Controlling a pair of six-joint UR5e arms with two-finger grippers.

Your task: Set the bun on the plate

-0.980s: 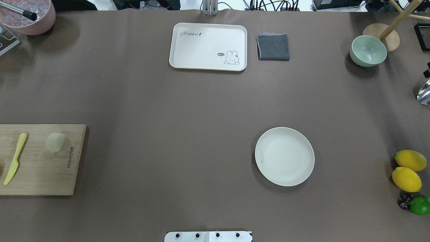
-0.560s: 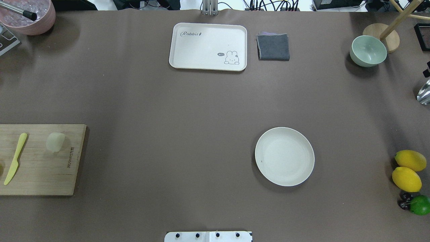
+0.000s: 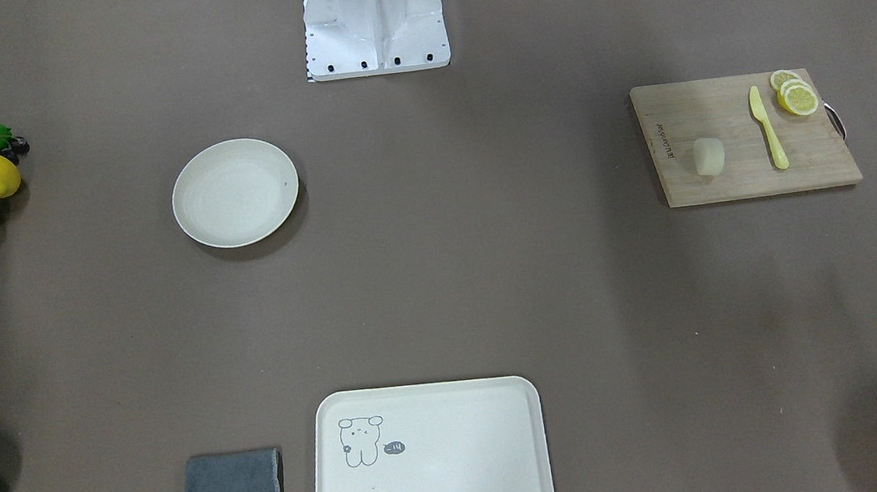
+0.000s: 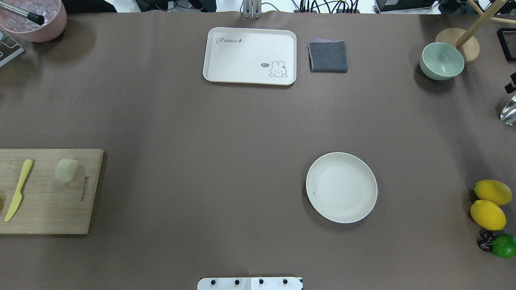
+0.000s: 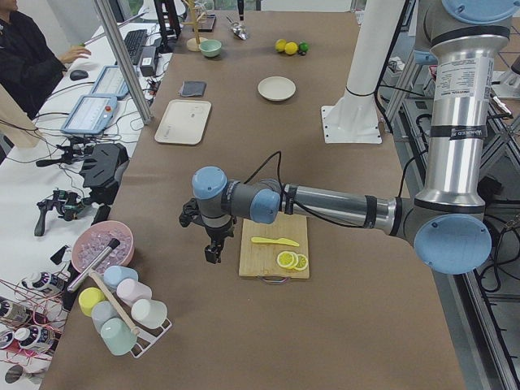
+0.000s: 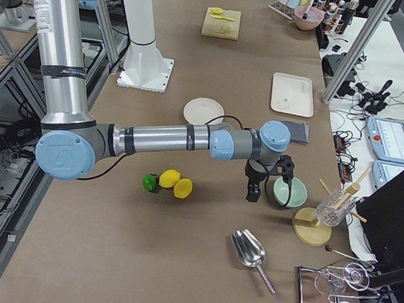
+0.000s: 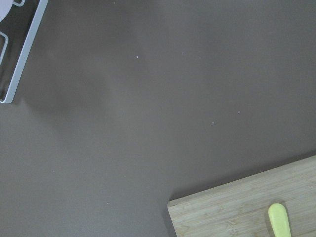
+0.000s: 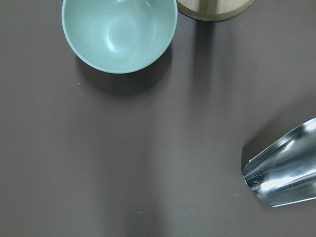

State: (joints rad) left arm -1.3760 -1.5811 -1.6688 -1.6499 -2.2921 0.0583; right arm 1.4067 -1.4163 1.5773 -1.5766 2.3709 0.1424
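Observation:
The bun (image 4: 66,170) is a small pale rounded block lying on a wooden cutting board (image 4: 52,209) at the table's left end, also the bun (image 3: 708,156) in the front-facing view. The round off-white plate (image 4: 341,187) lies bare right of centre, the same plate (image 3: 235,191) and plate (image 5: 276,88) in the other views. My left gripper (image 5: 213,250) hangs beside the board's outer end, well apart from the bun. My right gripper (image 6: 256,190) hovers by the green bowl, far from the plate. Both grippers are open.
A yellow knife (image 4: 18,189) and lemon slices (image 3: 796,94) share the board. At the far edge lie a rabbit tray (image 4: 250,56) and a grey cloth (image 4: 327,56). A green bowl (image 4: 442,60), lemons (image 4: 487,203) and a metal scoop (image 6: 249,252) sit on the right.

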